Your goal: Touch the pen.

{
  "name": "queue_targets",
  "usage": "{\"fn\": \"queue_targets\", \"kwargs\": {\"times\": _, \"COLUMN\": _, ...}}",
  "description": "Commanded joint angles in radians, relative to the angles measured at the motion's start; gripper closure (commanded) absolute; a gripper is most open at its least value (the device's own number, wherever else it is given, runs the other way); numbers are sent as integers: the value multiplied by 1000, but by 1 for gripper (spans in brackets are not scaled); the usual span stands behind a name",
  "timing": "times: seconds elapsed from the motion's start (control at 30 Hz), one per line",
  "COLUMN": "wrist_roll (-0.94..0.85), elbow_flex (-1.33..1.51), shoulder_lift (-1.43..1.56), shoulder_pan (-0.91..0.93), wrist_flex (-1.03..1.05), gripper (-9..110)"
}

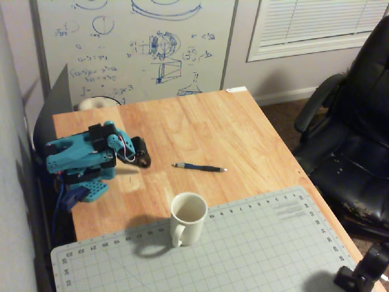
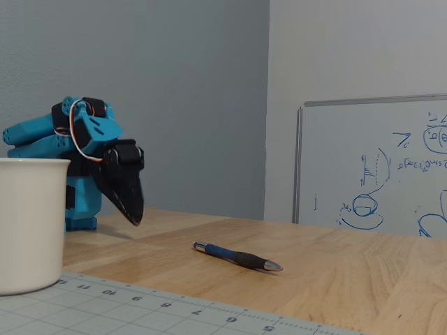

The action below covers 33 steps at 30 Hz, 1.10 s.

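The pen (image 1: 199, 166) is thin and dark blue with a silvery tip. It lies flat on the wooden table (image 1: 231, 128) in both fixed views, near the middle, also shown low in a fixed view (image 2: 237, 256). My gripper (image 1: 144, 159) is on the folded turquoise arm (image 1: 79, 155) at the table's left side, black jaws together, pointing down, empty. It hangs a little above the table in a fixed view (image 2: 136, 218), a short way left of the pen, not touching it.
A white mug (image 1: 188, 217) stands on the edge of a grey cutting mat (image 1: 243, 249) in front of the pen, and at the left edge of a fixed view (image 2: 31, 223). A black office chair (image 1: 352, 140) is right of the table. A whiteboard (image 1: 146, 48) stands behind.
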Motion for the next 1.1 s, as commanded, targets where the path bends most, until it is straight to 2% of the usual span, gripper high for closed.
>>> {"fn": "queue_targets", "kwargs": {"times": 0.0, "wrist_roll": 0, "elbow_flex": -199, "shoulder_lift": -80, "shoulder_pan": -61, "wrist_flex": -32, "gripper": 101}}
{"fn": "queue_targets", "kwargs": {"times": 0.5, "wrist_roll": -2, "elbow_flex": -729, "shoulder_lift": -881, "shoulder_pan": -98, "wrist_flex": -233, "gripper": 101}}
{"fn": "queue_targets", "kwargs": {"times": 0.8, "wrist_roll": -5, "elbow_flex": -767, "shoulder_lift": -1312, "shoulder_pan": -112, "wrist_flex": -238, "gripper": 101}}
{"fn": "queue_targets", "kwargs": {"times": 1.07, "wrist_roll": -5, "elbow_flex": -764, "shoulder_lift": -1513, "shoulder_pan": -112, "wrist_flex": -238, "gripper": 101}}
